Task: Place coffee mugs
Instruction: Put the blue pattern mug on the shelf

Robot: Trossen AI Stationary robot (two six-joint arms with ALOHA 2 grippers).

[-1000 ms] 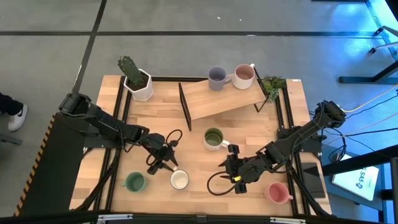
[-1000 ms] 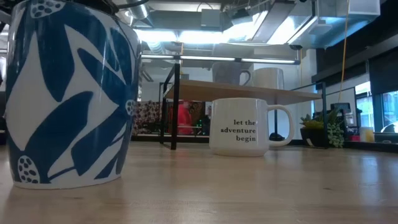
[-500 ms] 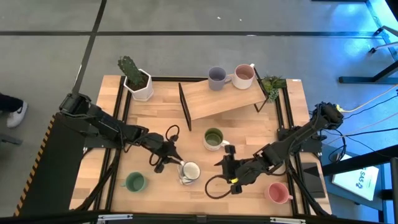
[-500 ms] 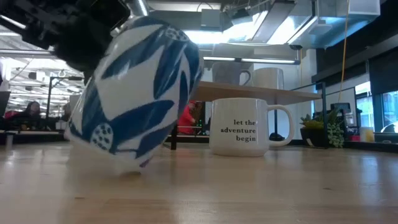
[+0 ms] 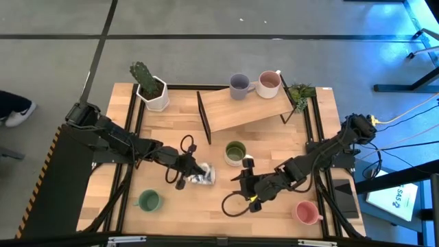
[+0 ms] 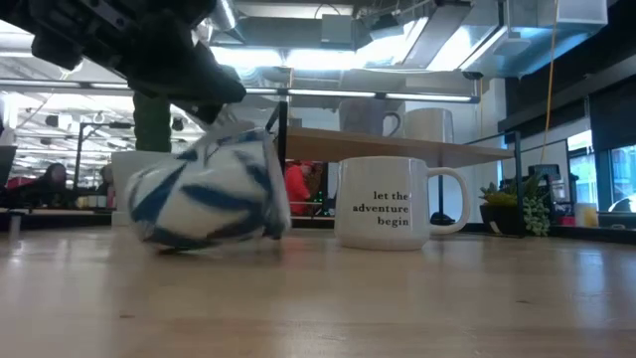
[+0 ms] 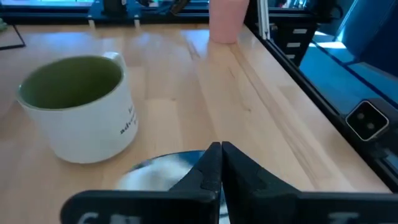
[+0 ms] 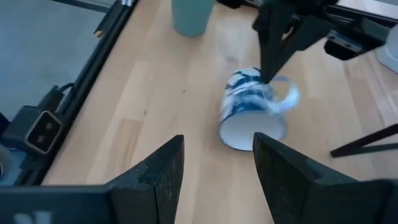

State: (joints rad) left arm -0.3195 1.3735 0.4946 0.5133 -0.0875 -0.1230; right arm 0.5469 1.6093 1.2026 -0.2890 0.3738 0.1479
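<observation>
The white mug with blue leaf print (image 5: 204,175) lies on its side at the table's middle, its mouth (image 8: 252,134) facing my right wrist camera. My left gripper (image 5: 190,171) is shut at its handle. My right gripper (image 5: 245,184) is open and empty, a little to the right of it. The olive-green mug (image 5: 235,152) stands upright just beyond. The teal mug (image 5: 149,201) stands near left and the pink mug (image 5: 306,212) near right. The lavender mug (image 5: 239,86) and the mauve mug (image 5: 268,84) stand on the wooden shelf (image 5: 240,110). My left gripper meets the white mug at the root of its handle (image 8: 278,87), coming from the side with its fingers (image 8: 271,59) at a low slant. Whether it pinches the handle or is hooked through the loop, I cannot tell. The mug lies tipped on its side at the table top, handle upward.
A white hexagonal cactus pot (image 5: 152,89) stands at the far left corner. A small green plant (image 5: 300,92) stands at the shelf's right end. The shelf's dark legs (image 5: 203,113) stand near the table's middle. Black cables (image 5: 233,204) loop beside my right gripper.
My left gripper has shut at the white mug and gone toward the table's far edge. The mug has tipped from upright onto its side and moved along with it, away from the near edge. My right gripper has gone a little toward the far left, nearer the mug.
</observation>
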